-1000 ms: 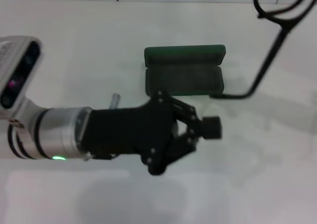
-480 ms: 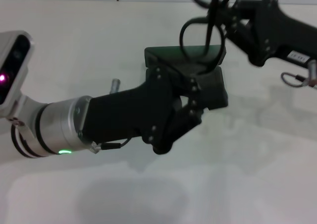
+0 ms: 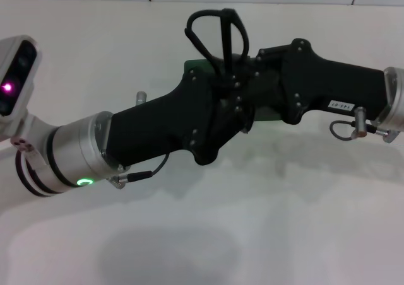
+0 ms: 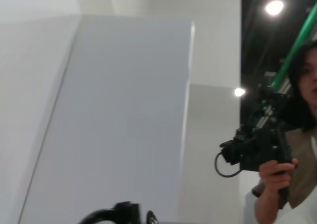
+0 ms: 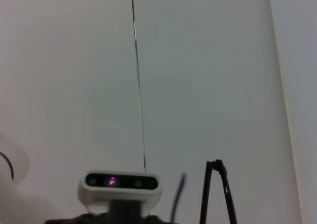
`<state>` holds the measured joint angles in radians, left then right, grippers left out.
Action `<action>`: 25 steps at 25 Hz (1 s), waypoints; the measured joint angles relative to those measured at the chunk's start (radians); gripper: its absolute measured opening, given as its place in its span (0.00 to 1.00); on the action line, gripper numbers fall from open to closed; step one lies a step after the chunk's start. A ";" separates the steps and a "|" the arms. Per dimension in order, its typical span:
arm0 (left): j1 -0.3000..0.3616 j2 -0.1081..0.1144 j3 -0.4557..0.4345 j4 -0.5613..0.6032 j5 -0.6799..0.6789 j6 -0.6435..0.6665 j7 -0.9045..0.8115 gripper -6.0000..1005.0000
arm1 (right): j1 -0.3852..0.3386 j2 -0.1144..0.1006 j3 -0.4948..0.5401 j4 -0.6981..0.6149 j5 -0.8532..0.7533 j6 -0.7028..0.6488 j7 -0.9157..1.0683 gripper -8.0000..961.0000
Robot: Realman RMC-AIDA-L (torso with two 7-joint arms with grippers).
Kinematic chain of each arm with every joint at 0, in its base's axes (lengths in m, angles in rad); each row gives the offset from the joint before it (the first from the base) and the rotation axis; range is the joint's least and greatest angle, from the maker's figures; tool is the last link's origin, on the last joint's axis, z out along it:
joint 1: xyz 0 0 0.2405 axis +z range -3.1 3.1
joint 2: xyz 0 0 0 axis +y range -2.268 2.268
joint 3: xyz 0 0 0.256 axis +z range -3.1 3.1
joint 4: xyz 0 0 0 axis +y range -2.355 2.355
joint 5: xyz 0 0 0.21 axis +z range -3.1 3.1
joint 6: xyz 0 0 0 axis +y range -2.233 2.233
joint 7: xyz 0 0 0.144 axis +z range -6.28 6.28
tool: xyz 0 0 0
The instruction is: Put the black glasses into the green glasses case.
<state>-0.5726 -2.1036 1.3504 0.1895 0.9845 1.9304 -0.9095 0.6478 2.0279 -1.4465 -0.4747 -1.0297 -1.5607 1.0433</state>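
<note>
Head view alone shows black glasses (image 3: 218, 36) over green glasses case (image 3: 268, 113).

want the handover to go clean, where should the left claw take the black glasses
Judging from the head view, at the bridge and lower frame, coming from below. The black glasses stand upright above both claws, lenses up, so the rims are exposed. The left claw and right claw meet under them, over the green glasses case.
</note>
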 joint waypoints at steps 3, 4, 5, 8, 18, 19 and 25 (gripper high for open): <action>0.002 0.001 -0.002 0.000 -0.003 -0.021 -0.011 0.03 | 0.002 0.000 -0.013 -0.006 0.000 0.006 0.002 0.06; 0.002 0.001 -0.002 -0.001 -0.003 -0.028 -0.013 0.03 | 0.002 0.000 -0.016 -0.010 0.000 0.006 0.003 0.06; 0.002 0.001 -0.002 -0.001 -0.003 -0.035 -0.015 0.03 | 0.002 0.000 -0.017 -0.012 0.000 0.006 0.004 0.06; 0.001 0.001 -0.002 -0.001 -0.003 -0.052 -0.024 0.03 | 0.001 0.000 -0.019 -0.018 0.000 0.007 0.005 0.06; 0.005 0.005 0.003 0.006 -0.004 -0.052 -0.026 0.03 | -0.004 -0.003 -0.013 -0.018 0.005 0.027 0.006 0.06; 0.006 0.005 0.003 0.006 -0.004 -0.051 -0.026 0.03 | -0.004 -0.003 -0.012 -0.018 0.005 0.030 0.006 0.06; 0.020 0.014 0.000 0.011 -0.001 -0.034 -0.023 0.03 | -0.006 -0.011 -0.011 -0.023 0.006 0.053 0.014 0.06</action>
<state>-0.5524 -2.0895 1.3504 0.2005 0.9832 1.8965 -0.9325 0.6422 2.0172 -1.4578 -0.4976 -1.0237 -1.5077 1.0571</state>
